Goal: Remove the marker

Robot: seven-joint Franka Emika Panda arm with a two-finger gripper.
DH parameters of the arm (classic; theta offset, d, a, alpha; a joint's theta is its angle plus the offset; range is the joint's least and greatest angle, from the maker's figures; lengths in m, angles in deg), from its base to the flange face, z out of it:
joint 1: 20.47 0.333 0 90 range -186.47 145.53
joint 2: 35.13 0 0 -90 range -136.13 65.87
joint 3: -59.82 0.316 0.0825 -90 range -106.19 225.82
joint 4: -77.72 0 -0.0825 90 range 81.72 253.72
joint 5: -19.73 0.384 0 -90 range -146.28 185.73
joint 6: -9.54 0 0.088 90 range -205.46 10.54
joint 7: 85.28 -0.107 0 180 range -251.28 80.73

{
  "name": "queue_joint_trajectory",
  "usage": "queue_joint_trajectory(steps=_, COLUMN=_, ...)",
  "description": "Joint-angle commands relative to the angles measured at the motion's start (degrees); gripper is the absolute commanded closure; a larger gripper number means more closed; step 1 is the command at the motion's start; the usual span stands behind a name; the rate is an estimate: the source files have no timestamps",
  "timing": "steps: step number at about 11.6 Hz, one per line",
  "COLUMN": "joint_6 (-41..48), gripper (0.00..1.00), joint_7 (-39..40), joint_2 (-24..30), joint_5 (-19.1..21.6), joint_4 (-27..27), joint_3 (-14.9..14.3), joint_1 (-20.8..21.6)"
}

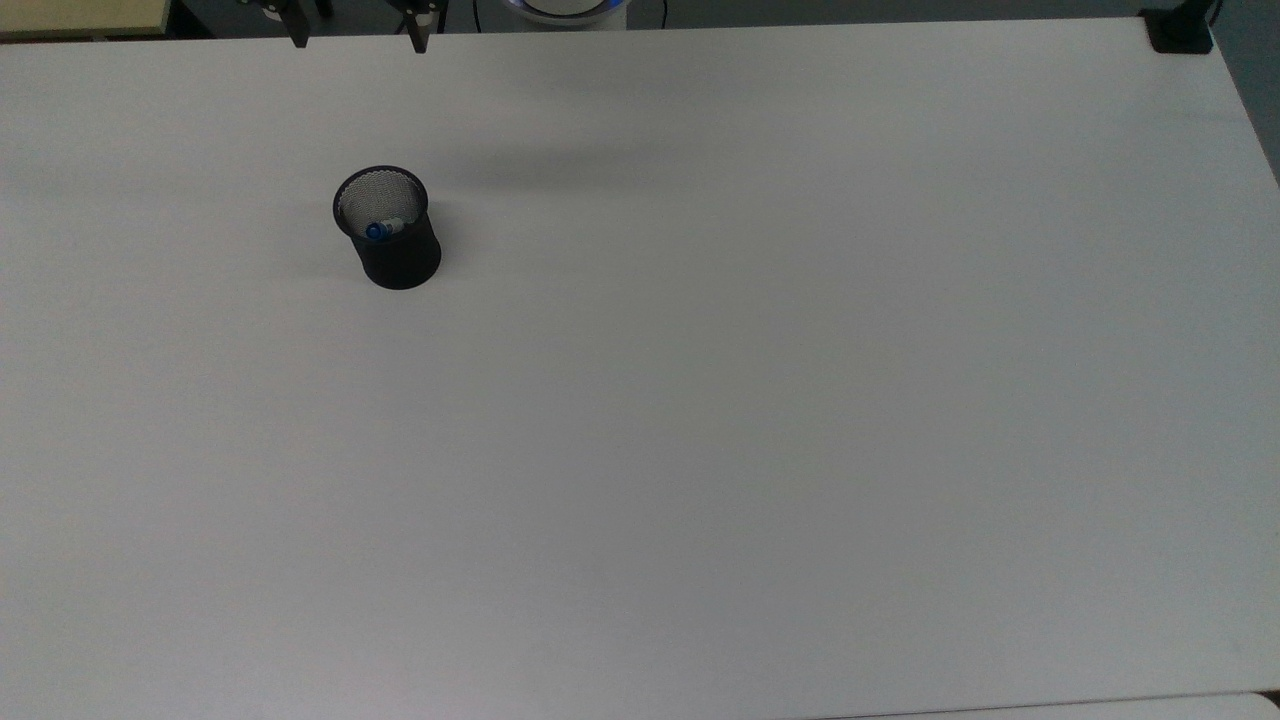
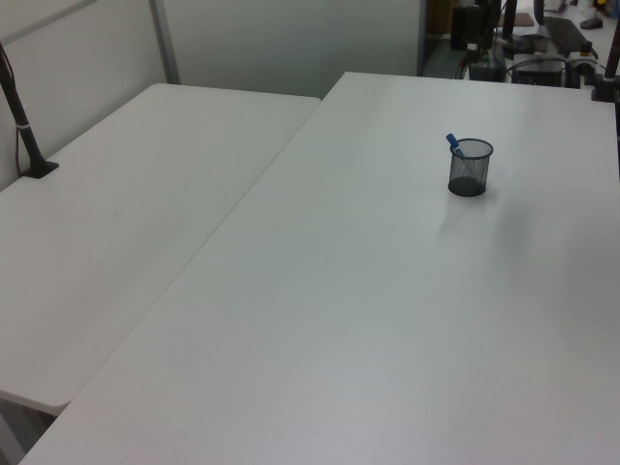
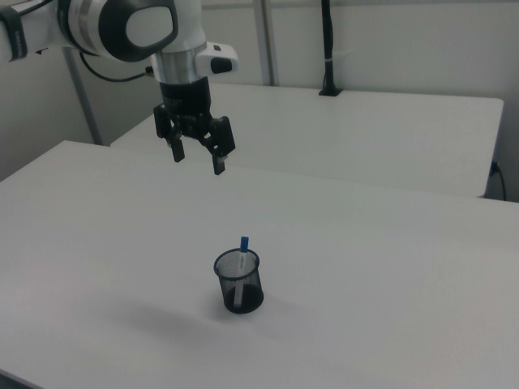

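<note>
Fingers are spread wide apart with nothing between them, pointing down at the table. In the right view the gripper hangs well above the mesh cup, up and off toward the right view's left of it, so not straight over the opening. In the top view you just catch the two dark fingertips poking in at the upper edge, beyond the cup and a bit to the top view's left of its middle, with a clear stretch of bare table between them and the rim.

Above the fingers is the black gripper body, then the white wrist and arm running off to the right view's upper left, with a black cable looping behind it.

The marker is sitting inside the cup, standing on its tail end and leaning on the rim, blue cap up and sticking out a little over the top. From the top view the marker shows as a blue cap with a bit of white barrel, resting against the near side of the cup's inner wall. In the left view the marker has its cap leaning out over the cup's rim on the left view's left.

The cup stands upright on the white table, all by itself, nothing else near it. A second white table butts up beside the first, well away from the cup, with a black post clamped at its far edge.
</note>
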Motion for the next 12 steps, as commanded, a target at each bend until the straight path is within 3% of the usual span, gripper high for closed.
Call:
queue_joint_trajectory(steps=1, joint_6=1.8, gripper=0.0, joint_7=1.4, joint_2=0.4, joint_5=0.2, joint_4=-0.8, joint_3=-0.6, joint_1=0.3)
queue_joint_trajectory(steps=12, joint_6=1.9, gripper=0.0, joint_7=1.4, joint_2=0.6, joint_5=0.2, joint_4=-0.6, joint_3=-0.4, joint_1=-0.5)
